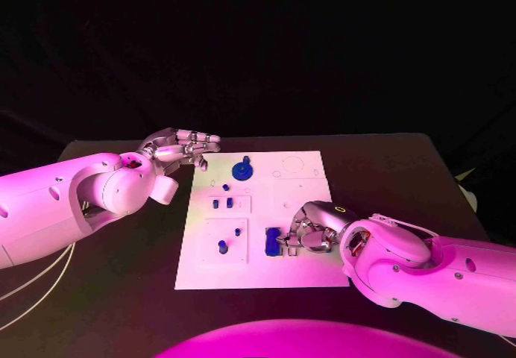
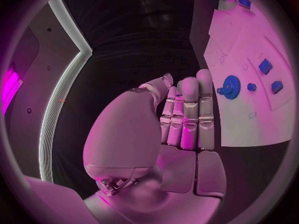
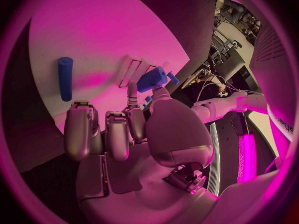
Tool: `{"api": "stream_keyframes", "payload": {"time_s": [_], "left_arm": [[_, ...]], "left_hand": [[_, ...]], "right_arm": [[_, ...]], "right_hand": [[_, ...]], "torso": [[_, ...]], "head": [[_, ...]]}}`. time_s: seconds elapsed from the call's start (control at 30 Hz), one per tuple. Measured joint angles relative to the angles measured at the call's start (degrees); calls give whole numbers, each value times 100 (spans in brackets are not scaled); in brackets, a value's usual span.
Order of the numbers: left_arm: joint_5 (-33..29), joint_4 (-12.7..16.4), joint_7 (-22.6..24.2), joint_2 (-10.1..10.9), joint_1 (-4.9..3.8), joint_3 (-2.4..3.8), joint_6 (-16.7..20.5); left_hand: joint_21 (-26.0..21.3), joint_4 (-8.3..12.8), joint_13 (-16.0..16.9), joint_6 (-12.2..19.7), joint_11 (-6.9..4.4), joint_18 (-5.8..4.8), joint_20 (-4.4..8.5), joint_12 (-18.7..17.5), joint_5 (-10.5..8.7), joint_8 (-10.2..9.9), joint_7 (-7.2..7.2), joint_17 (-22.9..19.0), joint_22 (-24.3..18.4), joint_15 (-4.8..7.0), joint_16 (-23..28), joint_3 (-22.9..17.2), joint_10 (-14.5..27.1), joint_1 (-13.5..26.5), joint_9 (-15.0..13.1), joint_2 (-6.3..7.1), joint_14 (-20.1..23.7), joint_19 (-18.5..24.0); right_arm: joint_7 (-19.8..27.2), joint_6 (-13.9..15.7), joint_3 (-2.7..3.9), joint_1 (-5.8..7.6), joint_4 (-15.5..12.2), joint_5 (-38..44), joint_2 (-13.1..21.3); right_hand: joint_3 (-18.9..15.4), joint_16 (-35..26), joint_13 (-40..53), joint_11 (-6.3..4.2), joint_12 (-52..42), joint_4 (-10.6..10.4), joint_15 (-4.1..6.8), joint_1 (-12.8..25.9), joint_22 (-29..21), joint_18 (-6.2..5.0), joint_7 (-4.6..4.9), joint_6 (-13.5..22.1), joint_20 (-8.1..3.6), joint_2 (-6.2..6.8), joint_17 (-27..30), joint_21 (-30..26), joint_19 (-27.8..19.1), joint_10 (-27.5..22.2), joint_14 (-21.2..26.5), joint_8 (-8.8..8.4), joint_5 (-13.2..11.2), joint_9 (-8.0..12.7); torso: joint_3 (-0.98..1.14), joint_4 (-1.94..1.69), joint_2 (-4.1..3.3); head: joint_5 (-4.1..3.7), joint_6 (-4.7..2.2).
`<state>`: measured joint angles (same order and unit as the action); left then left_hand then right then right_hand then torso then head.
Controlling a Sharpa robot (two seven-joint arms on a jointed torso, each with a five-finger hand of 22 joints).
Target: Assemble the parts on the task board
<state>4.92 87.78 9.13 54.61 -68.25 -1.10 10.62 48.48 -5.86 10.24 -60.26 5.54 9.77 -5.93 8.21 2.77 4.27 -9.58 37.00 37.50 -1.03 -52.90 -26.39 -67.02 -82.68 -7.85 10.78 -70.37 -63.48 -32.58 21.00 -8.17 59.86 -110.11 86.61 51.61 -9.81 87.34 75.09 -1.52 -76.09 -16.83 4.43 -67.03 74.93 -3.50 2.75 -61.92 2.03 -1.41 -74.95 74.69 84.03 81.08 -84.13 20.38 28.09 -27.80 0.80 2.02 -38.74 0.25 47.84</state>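
The white task board (image 1: 296,195) lies in the middle of the black table. My right hand (image 1: 309,233) is over its near right part and has its fingertips at a large blue cylinder. The cylinder (image 1: 272,241) lies flat on the board just left of those fingers, also seen as the cylinder (image 3: 65,78) in the right wrist view. A blue gear (image 1: 243,170) sits at the board's far side. My left hand (image 1: 180,147) hovers by the board's far left corner, fingers straight and side by side (image 2: 187,114), holding nothing.
Two small blue parts (image 1: 221,202) stand in a recess left of the board's middle, another blue part (image 1: 223,246) in a near-left recess, and a tiny one (image 1: 226,187) below the gear. Bare black table (image 1: 387,171) surrounds the board.
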Motion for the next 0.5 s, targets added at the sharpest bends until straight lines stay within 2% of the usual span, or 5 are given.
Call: {"api": "stream_keyframes", "payload": {"time_s": [0.5], "left_arm": [[0, -4, -5, -3, 0, -2, -4]], "left_hand": [[-21, 0, 9, 0, 20, -1, 0, 0, 0, 0, 0, -31, -10, 1, 0, 0, 20, 31, 7, -30, 42, 0]], "right_arm": [[0, 79, 2, 0, -66, 1, 36]], "right_hand": [[-102, 0, -5, 15, 0, 7, 0, 151, -1, 0, 0, 0, 1, -1, 1, 19, 0, 16, 0, 23, 0, -6]], "torso": [[1, 3, -1]], "head": [[-4, -1]]}}
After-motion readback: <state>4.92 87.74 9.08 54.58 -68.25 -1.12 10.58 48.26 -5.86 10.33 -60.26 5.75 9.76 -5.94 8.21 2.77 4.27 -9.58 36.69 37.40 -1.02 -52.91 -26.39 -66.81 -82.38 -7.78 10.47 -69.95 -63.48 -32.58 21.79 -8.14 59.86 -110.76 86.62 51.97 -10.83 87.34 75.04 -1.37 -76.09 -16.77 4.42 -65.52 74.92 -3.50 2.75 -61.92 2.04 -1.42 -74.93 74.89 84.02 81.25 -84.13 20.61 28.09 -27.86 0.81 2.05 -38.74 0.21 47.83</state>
